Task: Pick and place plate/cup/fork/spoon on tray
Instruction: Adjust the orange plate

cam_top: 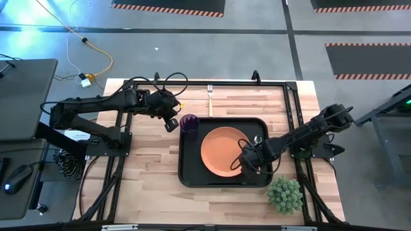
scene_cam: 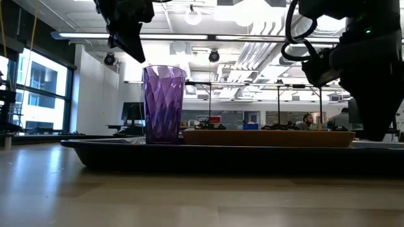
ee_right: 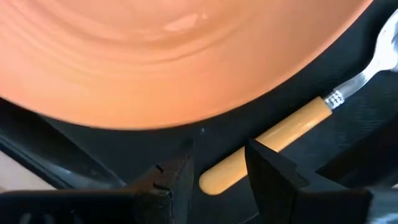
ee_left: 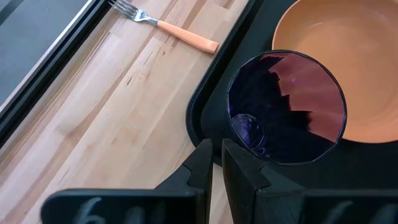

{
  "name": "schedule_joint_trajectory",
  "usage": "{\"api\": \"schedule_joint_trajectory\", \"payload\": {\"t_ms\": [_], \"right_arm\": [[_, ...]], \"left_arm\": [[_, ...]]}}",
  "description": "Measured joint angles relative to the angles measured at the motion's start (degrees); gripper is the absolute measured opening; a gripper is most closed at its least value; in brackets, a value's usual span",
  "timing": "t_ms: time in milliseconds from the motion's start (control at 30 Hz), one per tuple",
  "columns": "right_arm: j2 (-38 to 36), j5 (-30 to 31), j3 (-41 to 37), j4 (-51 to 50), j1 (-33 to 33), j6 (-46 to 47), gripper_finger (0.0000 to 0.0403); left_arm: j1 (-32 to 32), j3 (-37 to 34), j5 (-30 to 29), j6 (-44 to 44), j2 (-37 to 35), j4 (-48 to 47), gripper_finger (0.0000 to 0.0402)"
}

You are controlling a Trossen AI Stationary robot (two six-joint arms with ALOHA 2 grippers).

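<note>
The black tray (cam_top: 192, 168) lies mid-table and holds the orange plate (cam_top: 221, 152). The purple cup (cam_top: 189, 122) stands upright on its base in the tray's far left corner, also in the low view (scene_cam: 163, 104). The spoon (cam_top: 256, 142) lies flat on the tray, right of the plate. The fork (cam_top: 209, 99) lies on the bare table beyond the tray. My left gripper (ee_left: 216, 165) is shut and hovers above and just left of the cup. My right gripper (ee_right: 217, 165) is open, low over the tray, its fingers on either side of the spoon's orange handle end (ee_right: 227, 168).
A small green potted plant (cam_top: 284, 194) stands on the table near the tray's near right corner. Black frame rails (cam_top: 289, 102) run along the table's edges. Bare wood shows left of the tray (cam_top: 148, 167).
</note>
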Motion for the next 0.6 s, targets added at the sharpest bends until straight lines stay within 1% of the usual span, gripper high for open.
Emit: {"api": "schedule_joint_trajectory", "payload": {"t_ms": [200, 367, 600], "right_arm": [[0.0, 1.9, 0.0, 0.0, -2.0, -0.5, 0.0135], [0.0, 1.8, 0.0, 0.5, -3.7, -1.9, 0.0135], [0.0, 1.7, 0.0, 2.6, -4.5, -2.6, 0.0135]], "left_arm": [[0.0, 0.0, 0.0, 0.0, 0.0, 0.0, 0.0023], [0.0, 0.0, 0.0, 0.0, 0.0, 0.0, 0.0023], [0.0, 0.0, 0.0, 0.0, 0.0, 0.0, 0.0023]]}}
